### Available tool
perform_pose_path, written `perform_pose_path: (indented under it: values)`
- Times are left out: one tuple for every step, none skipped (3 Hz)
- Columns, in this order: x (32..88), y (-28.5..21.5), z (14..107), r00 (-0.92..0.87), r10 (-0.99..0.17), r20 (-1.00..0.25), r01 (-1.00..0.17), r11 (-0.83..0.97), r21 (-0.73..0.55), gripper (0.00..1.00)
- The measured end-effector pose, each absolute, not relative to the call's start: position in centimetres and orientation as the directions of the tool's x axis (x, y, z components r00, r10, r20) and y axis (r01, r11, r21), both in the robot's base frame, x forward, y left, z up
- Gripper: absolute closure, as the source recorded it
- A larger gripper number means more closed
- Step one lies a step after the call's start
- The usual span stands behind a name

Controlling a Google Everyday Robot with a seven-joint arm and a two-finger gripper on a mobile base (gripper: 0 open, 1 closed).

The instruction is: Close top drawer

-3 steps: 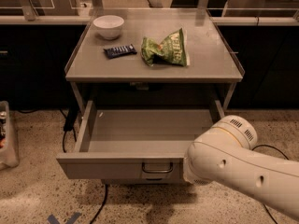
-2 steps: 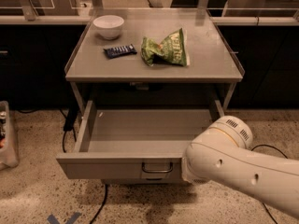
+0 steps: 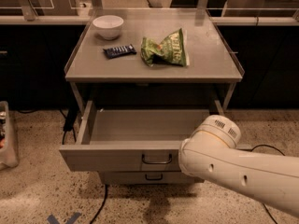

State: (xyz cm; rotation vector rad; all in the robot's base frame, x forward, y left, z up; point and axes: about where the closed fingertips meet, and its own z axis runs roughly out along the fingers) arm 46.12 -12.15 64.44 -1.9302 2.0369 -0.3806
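The top drawer (image 3: pixel 117 155) of the grey metal cabinet is pulled far out, and its inside (image 3: pixel 145 125) looks empty. A small dark wire handle (image 3: pixel 156 160) sits at the centre of its front panel. My white arm (image 3: pixel 219 157) comes in from the lower right, and its rounded end covers the right part of the drawer front. The gripper is hidden behind the arm, somewhere at the drawer's front right. A narrower lower drawer (image 3: pixel 149 177) shows just beneath.
On the cabinet top (image 3: pixel 210 64) are a white bowl (image 3: pixel 108 26), a dark candy bar (image 3: pixel 119 51) and a green chip bag (image 3: pixel 166 49). Cables (image 3: pixel 67 120) run on the speckled floor at the left. A clear bin (image 3: pixel 7 139) stands at the left edge. Dark counters are behind.
My arm has edged slightly left along the drawer front. The drawer stays open but not as far as before.
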Motion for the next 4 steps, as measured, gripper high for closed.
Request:
perform_pose_path:
  values:
    - [45.7,-12.1,65.4,-0.043,-0.998,-0.051,-0.909,0.061,-0.412,1.0]
    - [48.1,-12.2,68.7,-0.008,-1.0,-0.01,-0.837,0.012,-0.546,1.0]
    - [51.5,-11.6,71.3,0.057,-0.997,0.06,-0.765,-0.082,-0.638,1.0]
    - [51.0,-11.7,71.8,0.049,-0.996,0.072,-0.765,-0.083,-0.639,1.0]
